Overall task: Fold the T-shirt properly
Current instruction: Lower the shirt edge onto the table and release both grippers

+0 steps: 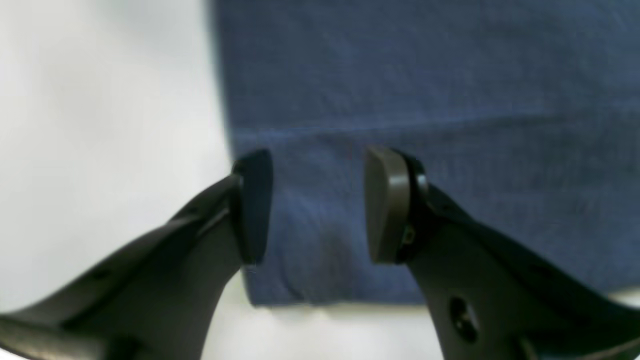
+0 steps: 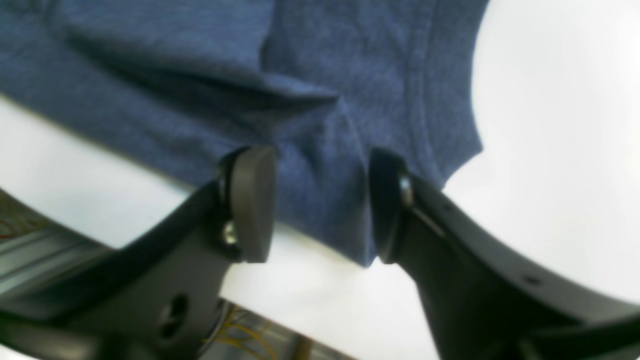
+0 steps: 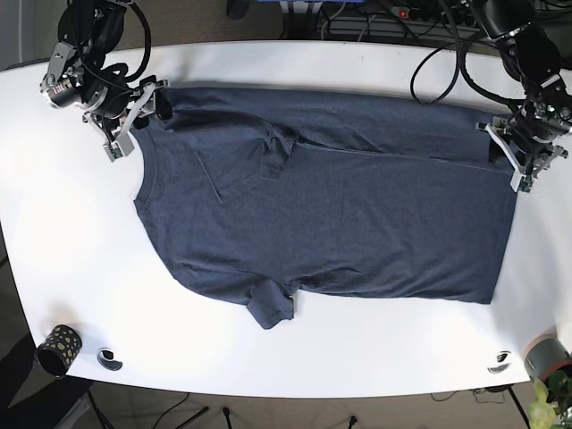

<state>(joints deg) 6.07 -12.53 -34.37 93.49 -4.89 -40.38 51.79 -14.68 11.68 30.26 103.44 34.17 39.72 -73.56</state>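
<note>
Near edge of the white table [image 3: 295, 362]: a small dark speckled cup [image 3: 58, 347] at the left corner, a small round object [image 3: 110, 358] just beside it, another round object [image 3: 500, 361] near the right corner. A grey cup [image 3: 547, 356] and a bit of green plant [image 3: 550, 407] sit off the near right corner.

The blue T-shirt [image 3: 331, 206] lies spread across the middle of the table, collar end to the left, hem to the right. One sleeve points toward the near edge; the far part is folded over along a long crease.

Left gripper [image 3: 523, 147] is at the far right corner of the shirt, arm reaching in from the far right, cables trailing behind. Right gripper [image 3: 134, 112] is at the far left corner by the shoulder, arm coming in from the far left.

Left wrist view: left gripper [image 1: 317, 205] has its jaws apart, poised over the cloth beside a hemmed corner [image 1: 280, 285], white table on the left. Nothing clamped.

Right wrist view: right gripper [image 2: 322, 205] also has its jaws spread, astride a wrinkled corner of cloth [image 2: 365, 255], one finger [image 2: 252, 200] over bare table. The yellow wires [image 2: 250, 340] below the table edge show only here.
</note>
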